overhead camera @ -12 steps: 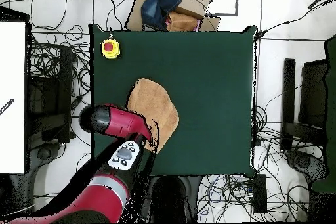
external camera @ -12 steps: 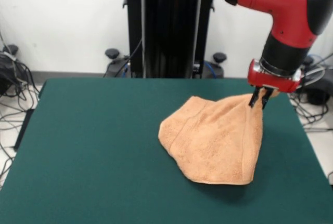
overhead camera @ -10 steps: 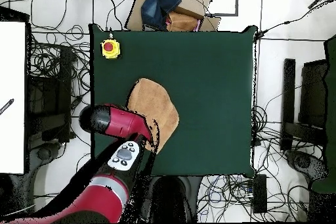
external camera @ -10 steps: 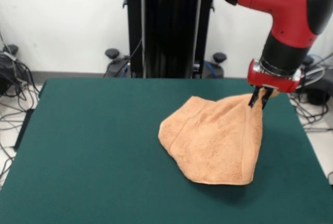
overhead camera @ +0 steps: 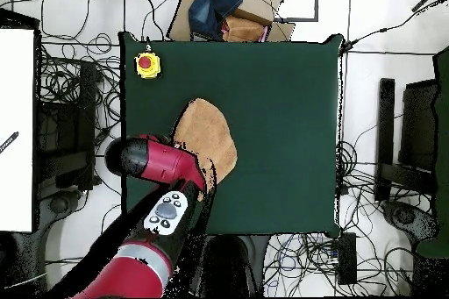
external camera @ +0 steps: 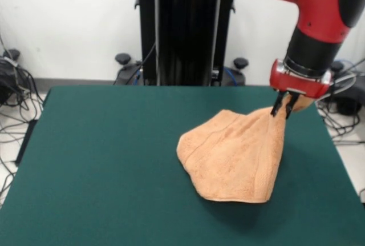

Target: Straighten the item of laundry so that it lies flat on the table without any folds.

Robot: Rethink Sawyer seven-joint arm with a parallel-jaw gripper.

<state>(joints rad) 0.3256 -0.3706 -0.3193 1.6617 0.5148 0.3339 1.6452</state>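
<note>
The jaws are pinching one corner of the peach-orange towel, with the gripper holding that corner lifted above the green table. From the raised corner the cloth is sloping down and fanning out, its lower part lying folded on the felt. In the overhead view the towel is sitting near the table's edge, partly under the red arm, with a yellow box with a red button standing at a corner.

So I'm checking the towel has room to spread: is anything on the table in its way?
Nothing visible. The gripper already pinches a towel corner; only a yellow-and-red button sits at a table corner, well apart.
</note>
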